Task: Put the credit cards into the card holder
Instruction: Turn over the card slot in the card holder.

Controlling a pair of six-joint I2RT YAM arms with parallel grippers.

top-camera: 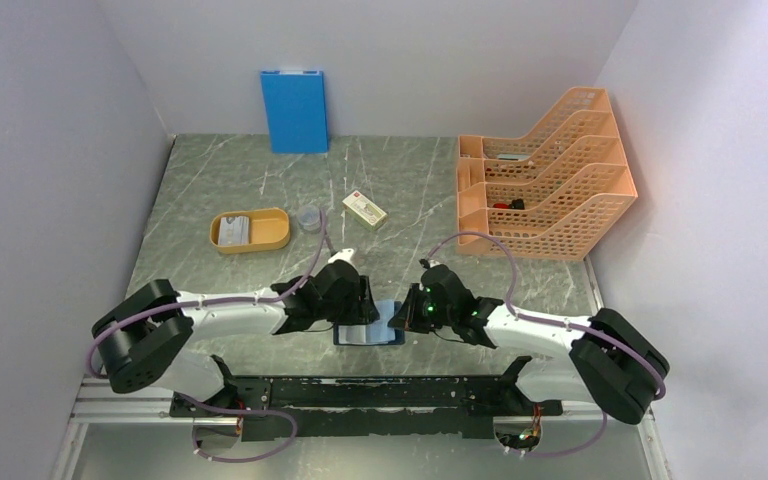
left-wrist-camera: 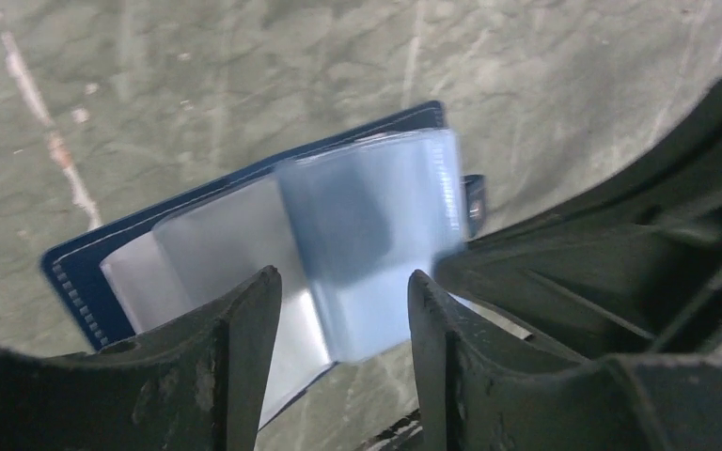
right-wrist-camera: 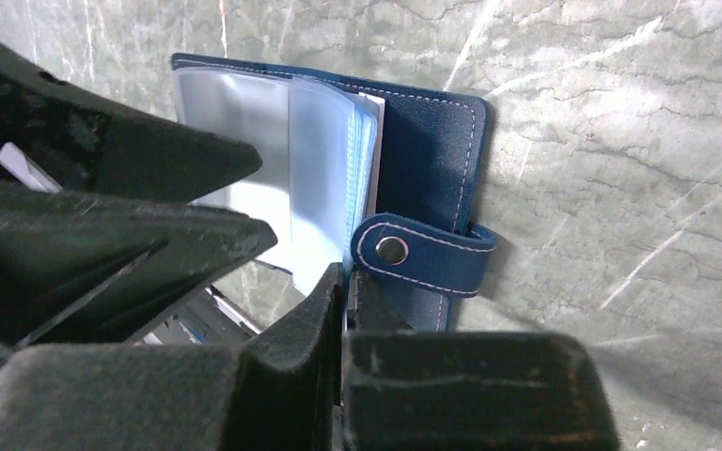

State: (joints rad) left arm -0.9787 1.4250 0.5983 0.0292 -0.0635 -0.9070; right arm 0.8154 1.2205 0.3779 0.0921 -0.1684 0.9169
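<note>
Card holder [right-wrist-camera: 432,141] — open, left hand [left-wrist-camera: 343,282] parted

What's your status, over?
Left tool open astride clear sleeves. Right tool shut at card holder edge. Holder lies open. Nothing blocking.

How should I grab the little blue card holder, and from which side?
Probably by its snap tab, coming from that edge: the tab loops up off the card holder, though the clear sleeves also have a raised edge to pinch.
</note>
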